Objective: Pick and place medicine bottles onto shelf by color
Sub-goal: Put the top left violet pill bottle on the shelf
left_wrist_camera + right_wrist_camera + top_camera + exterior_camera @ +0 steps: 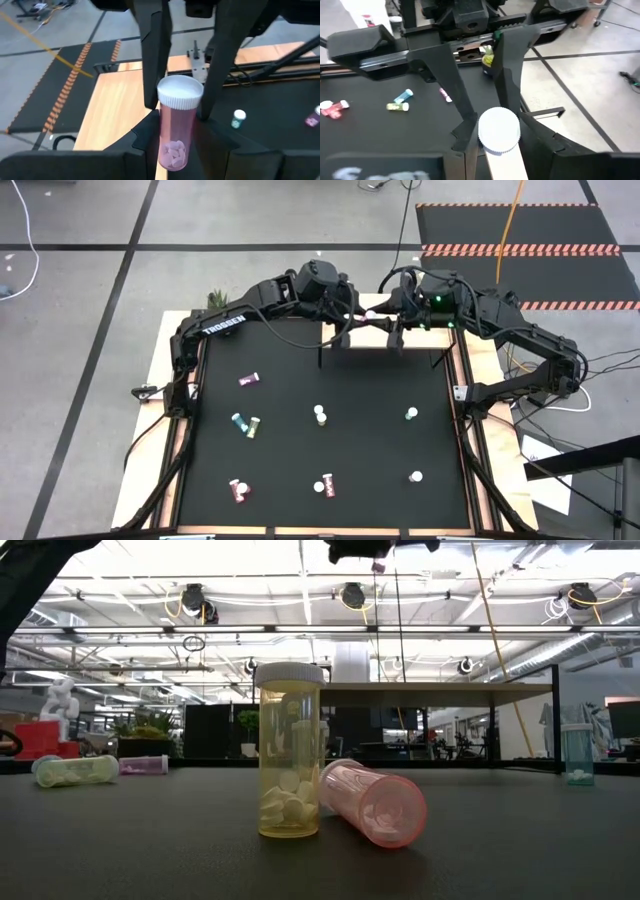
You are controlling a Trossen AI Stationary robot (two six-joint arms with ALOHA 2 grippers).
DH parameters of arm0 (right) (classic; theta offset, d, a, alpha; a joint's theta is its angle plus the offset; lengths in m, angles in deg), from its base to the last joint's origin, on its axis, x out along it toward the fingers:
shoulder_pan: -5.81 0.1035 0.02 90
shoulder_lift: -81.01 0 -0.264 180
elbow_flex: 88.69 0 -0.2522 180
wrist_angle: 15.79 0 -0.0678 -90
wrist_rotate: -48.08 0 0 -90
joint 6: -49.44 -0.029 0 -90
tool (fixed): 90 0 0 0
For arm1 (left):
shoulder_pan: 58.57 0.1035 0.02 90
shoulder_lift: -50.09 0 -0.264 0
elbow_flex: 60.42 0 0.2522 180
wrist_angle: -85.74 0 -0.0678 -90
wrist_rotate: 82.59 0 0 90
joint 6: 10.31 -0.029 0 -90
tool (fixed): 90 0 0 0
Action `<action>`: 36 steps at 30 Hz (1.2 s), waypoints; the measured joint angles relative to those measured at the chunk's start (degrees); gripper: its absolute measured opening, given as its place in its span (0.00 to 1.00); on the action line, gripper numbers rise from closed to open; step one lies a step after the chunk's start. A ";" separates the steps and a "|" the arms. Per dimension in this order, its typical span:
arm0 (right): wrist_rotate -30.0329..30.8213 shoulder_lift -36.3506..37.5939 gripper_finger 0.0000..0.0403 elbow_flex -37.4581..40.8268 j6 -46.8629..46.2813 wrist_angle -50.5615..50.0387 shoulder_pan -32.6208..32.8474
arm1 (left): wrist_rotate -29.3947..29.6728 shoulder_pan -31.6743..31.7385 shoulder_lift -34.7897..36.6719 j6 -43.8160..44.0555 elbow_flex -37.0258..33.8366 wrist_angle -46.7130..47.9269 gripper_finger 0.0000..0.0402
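Stage: early; none of the bottles seen on the shelf [115,110] so far.
In hand: one pink bottle [174,130], upright, white cap up, held in the air over the far mid edge of the counter [330,450], above/beside the shelf's pale wood top.
Left pincer [177,134]: clenched on the pink bottle's body, just below the cap.
Right pincer [498,131]: closed in on same bottle's cap from opp. side, both fingers looking to touch the cap; prob. a hand-over or a two-arm steadying, cannot tell which.
Shelf: mostly hidden under both arms in high view; visible part bare.
Left to do on counter: purple bottle [249,380] lying; teal bottle [238,421] and yellow bottle [254,426] lying just beside each other; white-capped upright bottle [320,415] mid counter; teal upright bottle [411,414]; pink lying bottle [238,491]; red-pink lying bottle [327,485]; a few more upright bottles [415,477], colour not clear from above.
Tally: approx. ten loose, one gripped, zero placed.
Judgement: colour sorting not begun; nearly whole job ahead.
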 joint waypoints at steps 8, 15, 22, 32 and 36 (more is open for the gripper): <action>3.66 0.00 0.27 0.00 0.82 -0.08 -0.61 | 2.85 0.40 0.00 2.63 0.00 1.53 0.56; 3.64 0.00 0.27 0.00 0.81 -0.10 -2.33 | 9.79 1.95 1.73 2.47 0.07 5.98 0.86; 2.66 -2.93 0.27 -0.12 1.14 1.73 -5.88 | 11.99 5.16 6.27 2.61 0.08 11.01 0.99; -0.98 -12.89 0.27 -0.13 0.88 11.26 -10.79 | 15.40 14.36 12.84 5.76 0.11 20.57 0.96; 0.00 -17.73 0.27 -0.13 -0.38 14.03 -13.23 | 15.28 18.95 13.05 7.27 0.07 23.40 0.92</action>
